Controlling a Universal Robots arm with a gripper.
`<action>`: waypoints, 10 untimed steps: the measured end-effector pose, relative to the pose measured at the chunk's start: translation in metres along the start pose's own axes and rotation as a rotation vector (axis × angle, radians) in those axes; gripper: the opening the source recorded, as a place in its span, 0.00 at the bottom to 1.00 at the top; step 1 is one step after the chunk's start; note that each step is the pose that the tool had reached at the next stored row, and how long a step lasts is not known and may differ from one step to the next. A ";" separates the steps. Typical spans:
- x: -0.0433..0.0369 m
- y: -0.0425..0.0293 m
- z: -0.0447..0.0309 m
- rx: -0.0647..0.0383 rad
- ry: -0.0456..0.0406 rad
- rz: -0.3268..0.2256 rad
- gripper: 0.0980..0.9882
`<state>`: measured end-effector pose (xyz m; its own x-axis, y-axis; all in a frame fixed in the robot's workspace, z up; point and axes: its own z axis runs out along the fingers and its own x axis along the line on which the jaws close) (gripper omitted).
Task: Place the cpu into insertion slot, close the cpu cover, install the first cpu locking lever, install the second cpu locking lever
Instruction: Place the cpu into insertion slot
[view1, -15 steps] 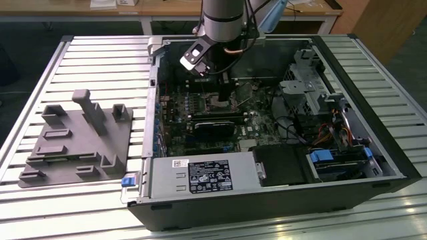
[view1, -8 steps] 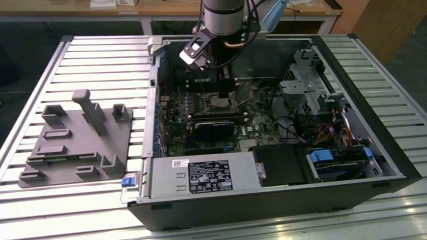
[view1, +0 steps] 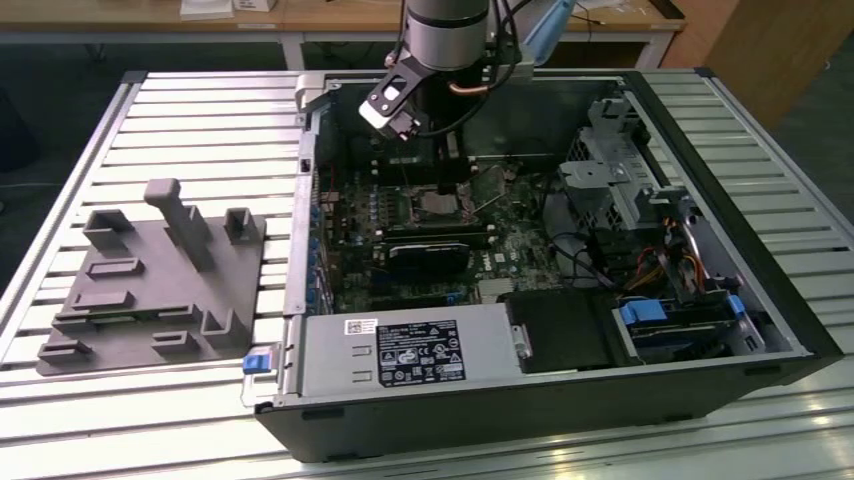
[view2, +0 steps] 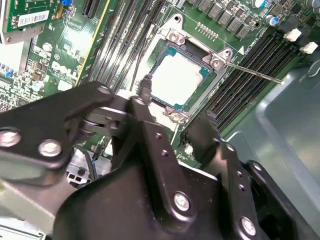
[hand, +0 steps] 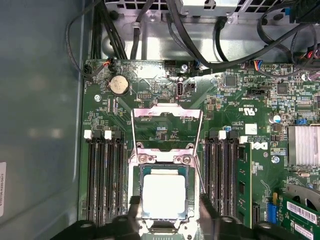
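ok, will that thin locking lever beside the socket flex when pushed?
Probably springy, not stiff: the locking lever is a long thin wire rod, free at one end. Its smooth bare metal likely slips under a push.

Silver-grey cpu (hand: 164, 196), green motherboard (hand: 165, 80), black hand (view2: 177, 101), silvery ribbed table (view1: 200, 110), grey fixture (view1: 134, 300)

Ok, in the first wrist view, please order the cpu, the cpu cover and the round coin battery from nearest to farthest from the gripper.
1. cpu: seated in the insertion slot, between the open jaws of the gripper.
2. cpu cover: open, just beyond the slot.
3. coin battery: farthest, beyond the cover and off to one side.
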<state>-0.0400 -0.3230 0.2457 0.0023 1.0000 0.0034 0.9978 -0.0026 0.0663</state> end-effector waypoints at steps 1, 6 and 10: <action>0.0000 0.0000 0.0000 0.000 0.0000 0.000 0.49; 0.0000 0.0000 0.0000 0.000 -0.0002 0.000 0.29; 0.0000 0.0000 0.0000 0.000 -0.0002 0.000 0.09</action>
<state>-0.0400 -0.3230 0.2457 0.0023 1.0000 0.0032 0.9978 -0.0025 0.0664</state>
